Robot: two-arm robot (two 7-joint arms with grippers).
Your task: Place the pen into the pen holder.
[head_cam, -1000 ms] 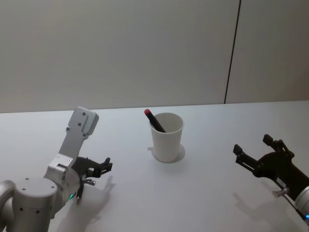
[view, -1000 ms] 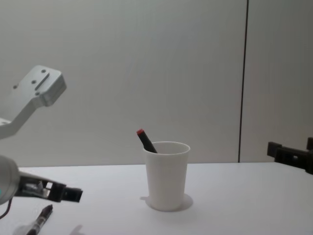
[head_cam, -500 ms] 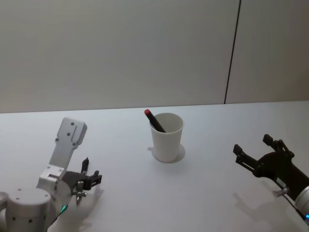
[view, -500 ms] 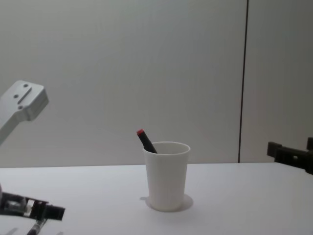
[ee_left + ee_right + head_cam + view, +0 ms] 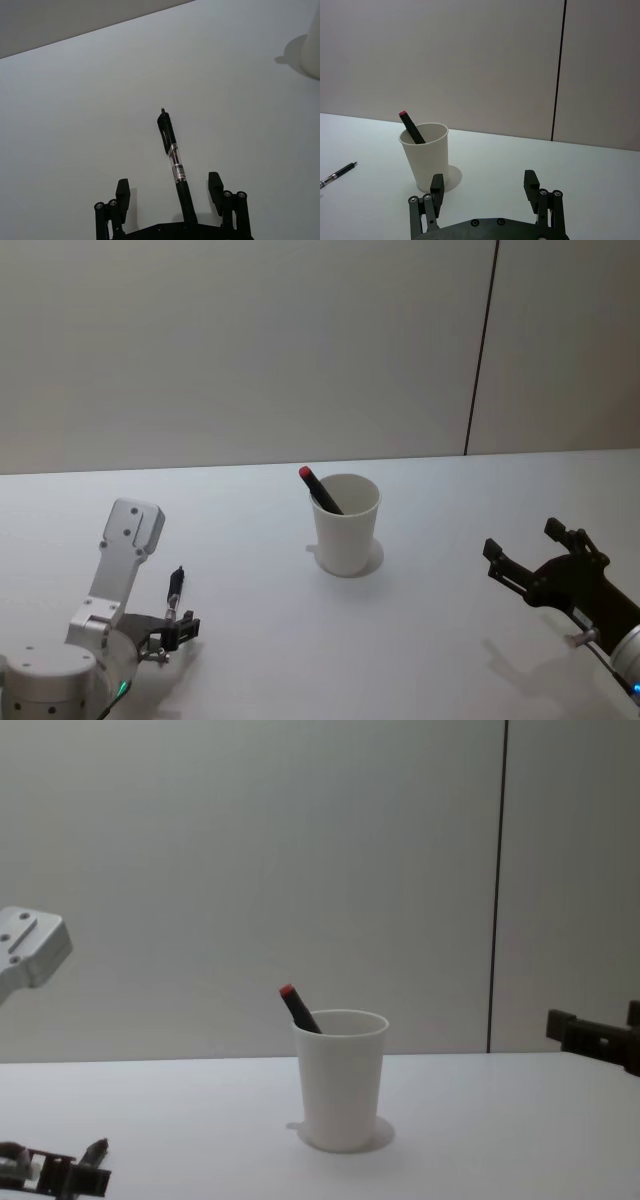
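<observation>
The pen (image 5: 173, 152) — slim, black, with a clear band at mid-barrel — lies flat on the white table (image 5: 420, 640), well apart from the pen holder (image 5: 347, 530), a plain white tapered cup standing upright, a red-tipped black marker (image 5: 318, 488) leaning inside it

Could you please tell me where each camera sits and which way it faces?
Head: high, looking down at the table; left gripper low left by the pen, right gripper low right.
Left wrist: on the left arm, facing the pen between its open jaws.
Right wrist: on the right arm, facing the cup past its open jaws.
Chest: low, looking across the table at the cup; grippers at both edges.
Head and chest share the cup holding a red-tipped marker.
</observation>
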